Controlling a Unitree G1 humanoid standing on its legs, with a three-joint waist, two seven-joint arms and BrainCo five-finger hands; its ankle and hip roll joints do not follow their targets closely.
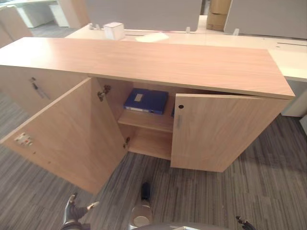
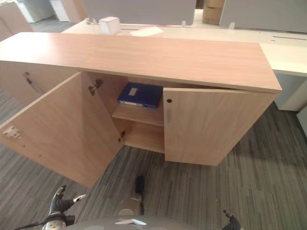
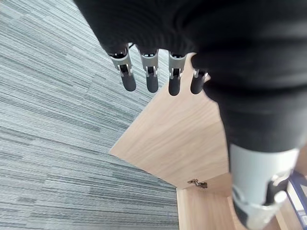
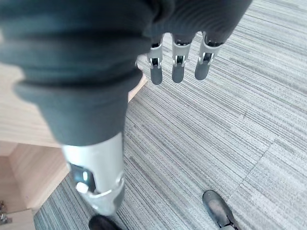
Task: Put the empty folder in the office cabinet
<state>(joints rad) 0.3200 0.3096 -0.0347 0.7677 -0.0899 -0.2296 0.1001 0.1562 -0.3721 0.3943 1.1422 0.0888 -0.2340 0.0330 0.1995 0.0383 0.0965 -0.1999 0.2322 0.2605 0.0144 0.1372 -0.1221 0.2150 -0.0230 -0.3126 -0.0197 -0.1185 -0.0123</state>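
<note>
A flat blue folder (image 1: 145, 101) already lies on the upper shelf inside the low light-wood office cabinet (image 1: 144, 62), doors open; left hand (image 3: 153, 72) and right hand (image 4: 177, 62) hang empty, fingers straight

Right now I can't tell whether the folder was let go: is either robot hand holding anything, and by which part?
Nothing is held. Left robot hand and right robot hand hang open; the folder lies on the cabinet shelf.

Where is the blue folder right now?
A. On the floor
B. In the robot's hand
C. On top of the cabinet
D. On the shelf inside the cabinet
D: the blue folder lies flat on the shelf inside the cabinet, behind the open left door.
</note>
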